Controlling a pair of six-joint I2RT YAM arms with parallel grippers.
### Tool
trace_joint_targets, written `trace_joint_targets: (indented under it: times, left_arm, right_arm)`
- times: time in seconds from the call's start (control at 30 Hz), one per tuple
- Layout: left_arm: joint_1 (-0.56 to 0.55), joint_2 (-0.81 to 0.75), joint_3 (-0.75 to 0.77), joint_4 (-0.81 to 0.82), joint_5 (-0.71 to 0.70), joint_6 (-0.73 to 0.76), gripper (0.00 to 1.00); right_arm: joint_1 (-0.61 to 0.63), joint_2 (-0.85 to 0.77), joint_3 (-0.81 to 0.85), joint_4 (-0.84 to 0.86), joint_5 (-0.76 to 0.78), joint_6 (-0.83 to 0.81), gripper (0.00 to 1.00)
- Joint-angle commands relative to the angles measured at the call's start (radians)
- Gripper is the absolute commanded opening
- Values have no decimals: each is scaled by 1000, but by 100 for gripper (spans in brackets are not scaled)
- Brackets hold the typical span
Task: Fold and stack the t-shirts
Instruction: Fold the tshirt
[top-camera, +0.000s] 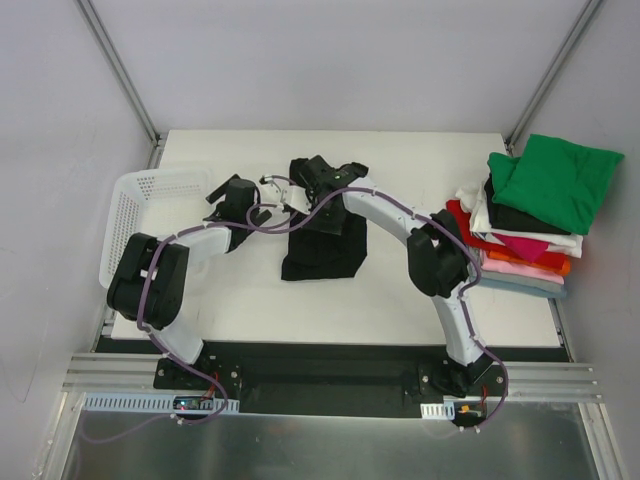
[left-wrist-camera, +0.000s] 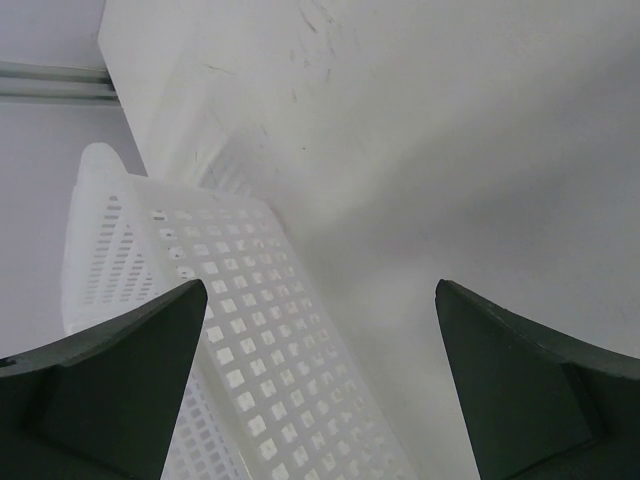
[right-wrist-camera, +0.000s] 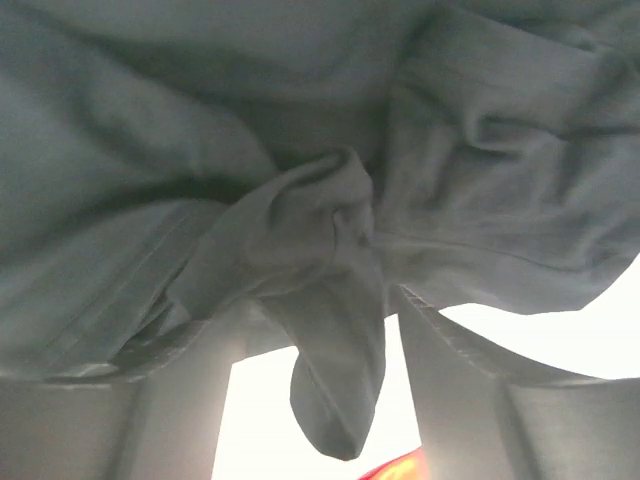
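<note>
A black t-shirt (top-camera: 322, 250) lies bunched in the middle of the table, its lower part resting on the white surface. My right gripper (top-camera: 318, 182) is opening at its upper edge. In the right wrist view dark cloth (right-wrist-camera: 300, 150) fills the frame and a fold (right-wrist-camera: 335, 380) hangs between the fingers (right-wrist-camera: 470, 400). My left gripper (top-camera: 235, 200) is just left of the shirt, open and empty (left-wrist-camera: 320, 300), apart from the cloth. A stack of folded t-shirts (top-camera: 525, 245) sits at the right, a green one (top-camera: 555, 180) on top.
A white mesh basket (top-camera: 135, 210) stands at the table's left edge, close to my left gripper; it also shows in the left wrist view (left-wrist-camera: 250, 330). The stack overhangs the table's right edge. A red patch (right-wrist-camera: 400, 465) shows below the hanging fold.
</note>
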Motion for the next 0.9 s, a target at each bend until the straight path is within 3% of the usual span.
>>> trace_joint_targets:
  times: [0.0, 0.07, 0.4, 0.57, 0.67, 0.87]
  left_arm:
    - [61, 27, 107, 38, -25, -43, 99]
    - [69, 51, 156, 38, -40, -45, 99]
    - [104, 140, 322, -12, -53, -82, 99]
    - [104, 117, 311, -42, -23, -85, 99]
    - [104, 124, 305, -43, -23, -83, 99]
    - [104, 132, 297, -46, -25, -80, 99]
  right_arm:
    - [-97, -74, -43, 56, 170, 108, 93]
    - [-95, -106, -52, 65, 186, 108, 99]
    - [-48, -295, -156, 11, 234, 140, 97]
    - [62, -419, -353, 11, 185, 158, 96]
    - [112, -422, -380, 7, 164, 180, 98]
    - [149, -338, -333, 0, 173, 194, 90]
